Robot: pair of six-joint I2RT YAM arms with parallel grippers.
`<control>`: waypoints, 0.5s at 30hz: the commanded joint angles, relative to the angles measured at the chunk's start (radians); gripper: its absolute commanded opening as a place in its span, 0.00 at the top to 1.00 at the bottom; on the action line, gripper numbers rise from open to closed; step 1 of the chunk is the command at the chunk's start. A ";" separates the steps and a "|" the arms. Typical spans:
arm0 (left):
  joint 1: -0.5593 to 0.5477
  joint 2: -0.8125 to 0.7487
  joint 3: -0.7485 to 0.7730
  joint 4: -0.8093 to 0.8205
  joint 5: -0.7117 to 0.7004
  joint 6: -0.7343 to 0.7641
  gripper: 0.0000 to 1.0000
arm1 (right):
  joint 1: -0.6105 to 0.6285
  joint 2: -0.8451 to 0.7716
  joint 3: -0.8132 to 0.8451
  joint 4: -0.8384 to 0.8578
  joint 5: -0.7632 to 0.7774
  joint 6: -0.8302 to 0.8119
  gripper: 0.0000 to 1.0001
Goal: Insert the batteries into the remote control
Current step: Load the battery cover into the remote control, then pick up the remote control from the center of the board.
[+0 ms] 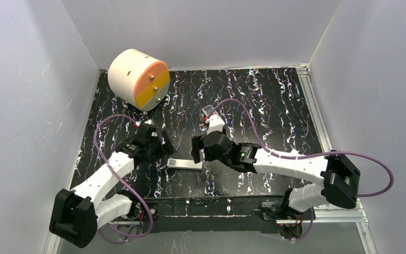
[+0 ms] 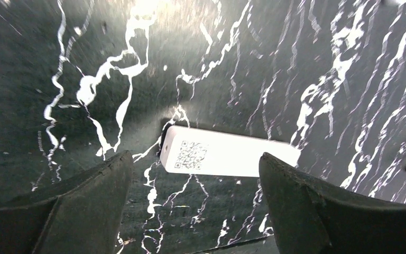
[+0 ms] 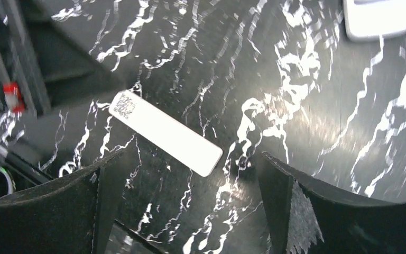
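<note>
A white remote control (image 1: 185, 164) lies flat on the black marbled mat, a QR code at its left end. In the left wrist view the remote (image 2: 227, 156) sits just beyond my open left gripper (image 2: 194, 157), which holds nothing. My right gripper (image 3: 189, 159) is also open and empty, with the remote (image 3: 166, 132) lying slantwise ahead of its fingers. From above, the left gripper (image 1: 161, 145) and right gripper (image 1: 198, 149) flank the remote. I cannot make out any batteries for sure; a small red speck (image 1: 206, 119) shows farther back.
A second white piece (image 1: 215, 123) lies behind the right gripper, and its edge (image 3: 378, 18) shows in the right wrist view. A cream drum with an orange and yellow face (image 1: 139, 79) stands at the back left. White walls enclose the mat (image 1: 275, 106).
</note>
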 commanded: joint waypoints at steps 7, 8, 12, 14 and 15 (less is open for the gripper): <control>-0.001 -0.256 0.211 -0.402 -0.402 -0.063 0.02 | 0.008 0.115 0.101 0.000 -0.314 -0.737 0.01; -0.001 -0.289 0.220 -0.425 -0.413 -0.069 0.01 | 0.009 0.136 0.115 -0.002 -0.338 -0.768 0.01; 0.002 -0.379 0.279 -0.524 -0.451 -0.065 0.02 | 0.011 0.205 0.158 0.007 -0.401 -0.833 0.03; 0.002 -0.400 0.310 -0.569 -0.456 -0.052 0.01 | 0.011 0.254 0.185 -0.004 -0.431 -0.859 0.03; 0.002 -0.409 0.323 -0.588 -0.456 -0.046 0.02 | 0.011 0.280 0.199 -0.013 -0.443 -0.867 0.04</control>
